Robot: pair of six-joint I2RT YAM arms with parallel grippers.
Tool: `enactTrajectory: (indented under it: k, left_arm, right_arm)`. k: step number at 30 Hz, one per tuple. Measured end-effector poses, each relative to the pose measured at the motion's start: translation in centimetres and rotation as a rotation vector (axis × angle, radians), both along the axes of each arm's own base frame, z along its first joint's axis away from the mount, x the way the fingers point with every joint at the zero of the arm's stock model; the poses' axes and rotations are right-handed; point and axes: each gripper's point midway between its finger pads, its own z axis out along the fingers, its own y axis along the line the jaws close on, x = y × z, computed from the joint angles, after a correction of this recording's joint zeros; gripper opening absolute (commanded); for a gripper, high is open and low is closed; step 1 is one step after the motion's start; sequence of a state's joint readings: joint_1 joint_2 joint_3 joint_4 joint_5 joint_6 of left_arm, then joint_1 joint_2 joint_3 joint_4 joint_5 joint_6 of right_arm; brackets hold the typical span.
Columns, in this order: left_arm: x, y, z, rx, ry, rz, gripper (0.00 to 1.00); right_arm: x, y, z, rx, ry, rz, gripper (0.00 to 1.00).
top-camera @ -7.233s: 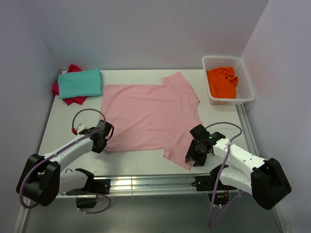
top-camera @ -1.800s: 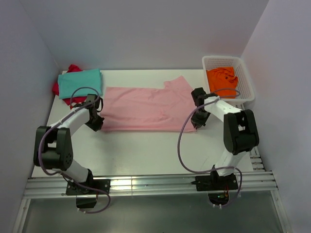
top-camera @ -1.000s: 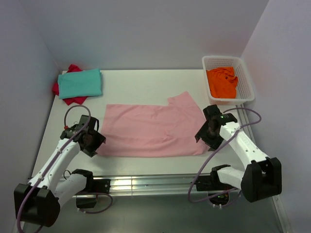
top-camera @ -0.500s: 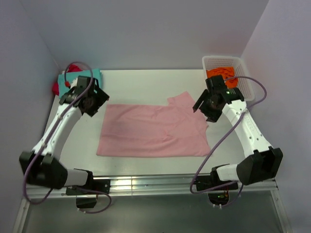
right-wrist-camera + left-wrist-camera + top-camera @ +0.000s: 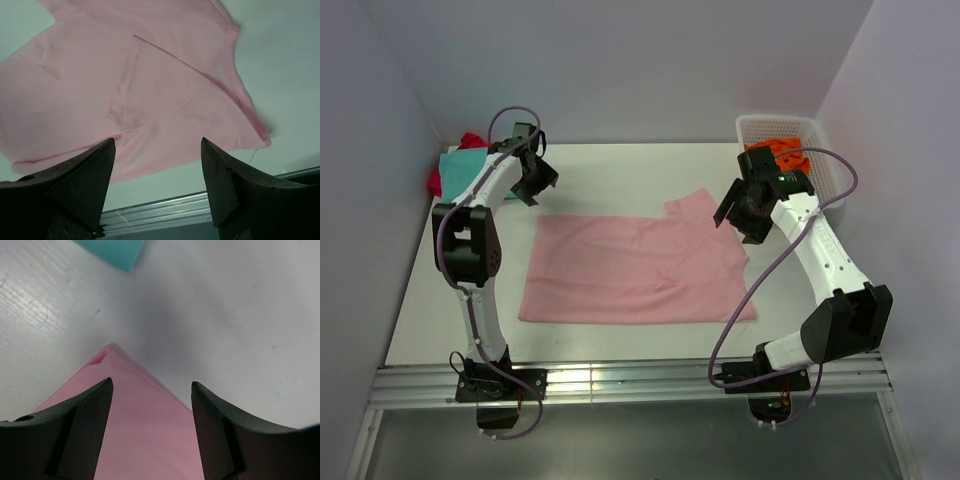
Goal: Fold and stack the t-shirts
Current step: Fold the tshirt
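Note:
A pink t-shirt (image 5: 635, 265), folded in half into a long band, lies flat across the middle of the table. Its short sleeve sticks out at the far right. My left gripper (image 5: 533, 182) hovers open over the shirt's far left corner; in the left wrist view that pink corner (image 5: 135, 425) shows between the open left gripper (image 5: 151, 385). My right gripper (image 5: 738, 210) hangs open and empty above the sleeve end. The right wrist view looks down on the pink shirt (image 5: 140, 85) past the open right gripper (image 5: 157, 140). A folded teal t-shirt (image 5: 458, 163) rests on a red one (image 5: 434, 182) at the far left.
A white basket (image 5: 825, 165) at the far right holds a crumpled orange t-shirt (image 5: 782, 158). The teal shirt's corner (image 5: 112, 250) shows at the top of the left wrist view. The metal rail (image 5: 160, 212) runs along the table's near edge.
Both arms have swung from the shirt's near corners up to its far side. The left gripper now sits further back. The pink shirt has been folded into a long band.

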State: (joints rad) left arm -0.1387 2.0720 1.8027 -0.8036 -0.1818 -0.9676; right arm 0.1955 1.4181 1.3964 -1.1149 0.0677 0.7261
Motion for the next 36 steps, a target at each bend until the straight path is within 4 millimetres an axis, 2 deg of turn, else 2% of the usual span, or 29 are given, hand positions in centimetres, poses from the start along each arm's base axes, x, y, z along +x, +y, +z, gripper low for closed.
enactTrajectory:
  k: [12,23,26,33,36]
  left_arm:
    - [-2.5,0.2,-4.1,-0.032,0.131,0.142,0.68]
    - [-2.5,0.5,-7.7,-0.007,0.183,0.148,0.66]
    - [-2.4,0.6,-7.8,0.001,0.182,0.147,0.63]
    - [-2.4,0.9,-8.0,0.015,0.184,0.148,0.41]
    - [-2.6,1.0,-8.1,0.023,0.19,0.143,0.31]
  right_arm:
    - [-0.3,-1.0,-1.2,-0.025,0.043,0.007,0.76]
    - [-0.3,-1.5,-2.1,-0.042,0.071,0.011,0.75]
    - [-0.5,-1.7,-2.5,-0.05,0.082,0.012,0.75]
    - [-0.5,-2.0,-3.0,-0.055,0.097,0.007,0.74]
    - [0.1,-2.0,-3.1,-0.058,0.104,0.007,0.74]
